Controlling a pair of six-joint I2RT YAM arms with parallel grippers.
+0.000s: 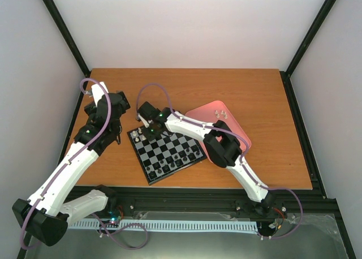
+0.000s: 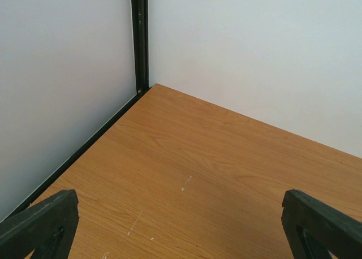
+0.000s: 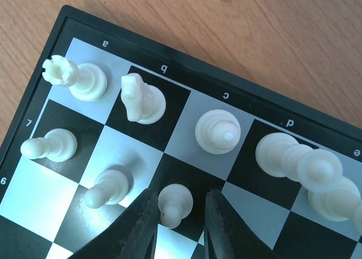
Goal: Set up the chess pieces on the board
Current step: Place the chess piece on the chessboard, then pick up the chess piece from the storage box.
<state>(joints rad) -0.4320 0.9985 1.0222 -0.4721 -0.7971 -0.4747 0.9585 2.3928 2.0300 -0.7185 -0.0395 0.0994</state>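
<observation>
The board (image 1: 167, 152) lies tilted in the middle of the table. In the right wrist view its corner shows white chess pieces standing: a rook (image 3: 79, 78), a knight (image 3: 141, 98), a bishop (image 3: 218, 132) and taller pieces (image 3: 283, 154) in the back row, with pawns (image 3: 51, 146) in front. My right gripper (image 3: 181, 194) is open around one white pawn (image 3: 174, 205) that stands on a black square. The left finger is at the pawn's head, and a gap separates the pawn from the right finger. My left gripper (image 2: 178, 199) is open over bare wood at the back left.
A pink tray (image 1: 206, 109) with a few small pieces (image 1: 222, 113) sits behind and right of the board, partly under my right arm. Dark pieces (image 1: 175, 160) stand on the board's near side. White walls and black posts (image 2: 139, 38) bound the table.
</observation>
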